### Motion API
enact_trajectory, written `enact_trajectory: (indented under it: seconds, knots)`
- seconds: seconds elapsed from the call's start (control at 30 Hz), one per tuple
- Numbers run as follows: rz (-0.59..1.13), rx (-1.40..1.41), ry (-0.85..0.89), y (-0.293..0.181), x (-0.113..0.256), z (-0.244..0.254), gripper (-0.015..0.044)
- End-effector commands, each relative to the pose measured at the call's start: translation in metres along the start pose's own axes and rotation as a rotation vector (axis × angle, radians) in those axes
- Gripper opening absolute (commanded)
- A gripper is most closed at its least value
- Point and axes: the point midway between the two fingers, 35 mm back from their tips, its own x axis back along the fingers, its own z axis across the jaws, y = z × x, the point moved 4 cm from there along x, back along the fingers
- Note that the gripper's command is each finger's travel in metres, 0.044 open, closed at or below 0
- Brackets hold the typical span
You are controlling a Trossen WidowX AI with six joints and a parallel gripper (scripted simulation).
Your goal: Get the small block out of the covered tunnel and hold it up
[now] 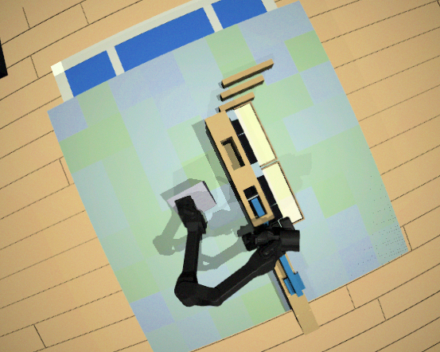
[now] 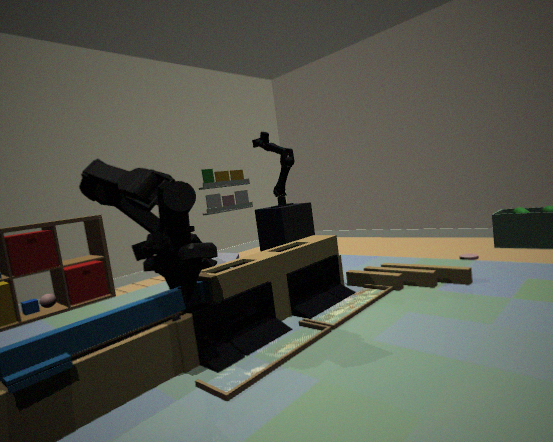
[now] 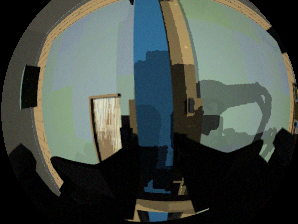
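The tunnel (image 1: 240, 177) (image 2: 281, 300) is a long tan box with two roof openings and dark side openings. Blue cage parts (image 1: 258, 206) show through the nearer roof opening. The long blue handle (image 1: 290, 271) (image 2: 97, 320) (image 3: 154, 90) sticks out of the tunnel's near end along a tan rail (image 1: 305, 318) (image 2: 132, 350). My gripper (image 1: 266, 235) (image 2: 187, 294) (image 3: 157, 137) points down just outside that end. Its fingers stand close against both sides of the handle and look shut on it. The small block cannot be made out.
Two thin-framed pale panels (image 1: 256, 135) (image 1: 283, 191) lie along the tunnel's open side. Three tan rods (image 1: 248, 73) (image 1: 242, 88) (image 1: 237, 102) lie beyond its far end. A grey plate (image 1: 208, 195) is under my arm's base. A blue crosspiece (image 1: 297, 284) (image 2: 37, 370) is near the handle's outer end.
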Motion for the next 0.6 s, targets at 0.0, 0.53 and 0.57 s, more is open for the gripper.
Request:
enact_trajectory:
  seconds: [0.0, 0.53, 0.57]
  knots:
    - [-0.001, -0.008, 0.003, 0.001, 0.0, 0.001, 0.0026]
    - [0.004, -0.004, 0.001, 0.04, -0.01, 0.0, 0.0]
    - [0.003, -0.003, 0.001, 0.043, -0.011, 0.0, 0.0]
